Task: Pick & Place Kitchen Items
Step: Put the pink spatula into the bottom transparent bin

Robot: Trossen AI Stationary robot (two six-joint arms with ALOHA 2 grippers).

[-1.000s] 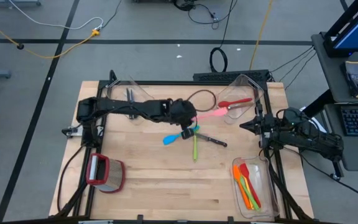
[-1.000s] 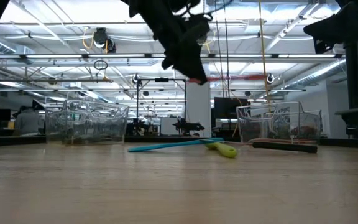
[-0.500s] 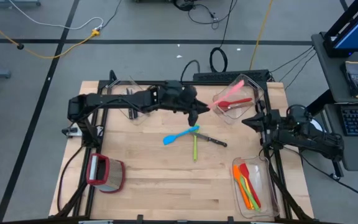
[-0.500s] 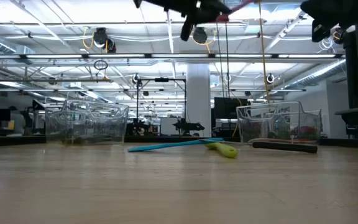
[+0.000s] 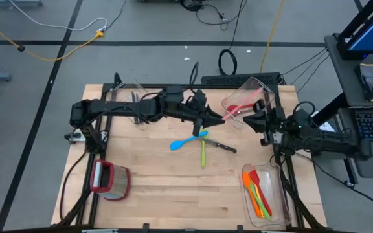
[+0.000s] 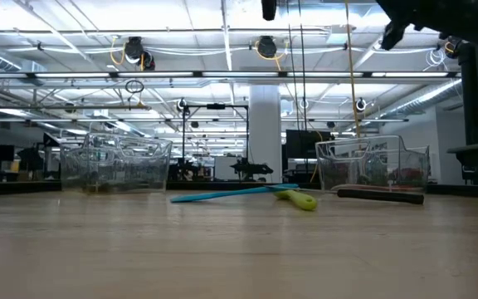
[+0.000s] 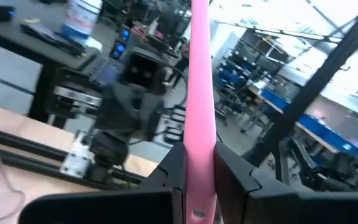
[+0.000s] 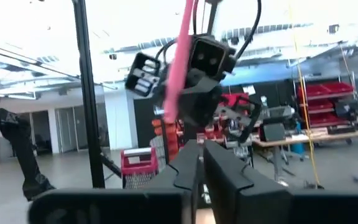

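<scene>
Light wood tabletop [image 5: 173,188] on a black frame, grey floor with cables around it; low view looks into a big hall with ceiling lights and shelving behind.

Left arm stretched across the back of the tabletop, left gripper [image 5: 207,120] raised high, fingers [image 7: 169,171] pinching the pink spatula [image 5: 241,103] by its handle end. In the left wrist view the pink handle [image 7: 201,93] runs straight out between both fingers. The spatula's far end points past the right gripper, over the clear bin at back right [image 5: 259,86].

Right arm reaches in from the right edge, right gripper [image 5: 259,122] up off the table just beside the spatula's far end and facing the left gripper. Fingers [image 8: 188,171] pressed nearly together, nothing between them. Right wrist view shows the left gripper head-on with the spatula [image 8: 178,56] sticking up from it.

On the tabletop centre: blue spatula [image 5: 186,141], green utensil [image 5: 203,154] and black-handled knife [image 5: 222,146], crossing each other below the left gripper. Low view has the same three: blue [image 6: 222,194], green [image 6: 299,199], knife [image 6: 380,196].

A red utensil [image 5: 238,108] sits in the back-right bin. Clear bin back left [image 5: 135,97] holds dark-handled items. Bin at front right [image 5: 274,210] has red, orange and green utensils [image 5: 256,191]. Red and silver toaster at front left.
</scene>
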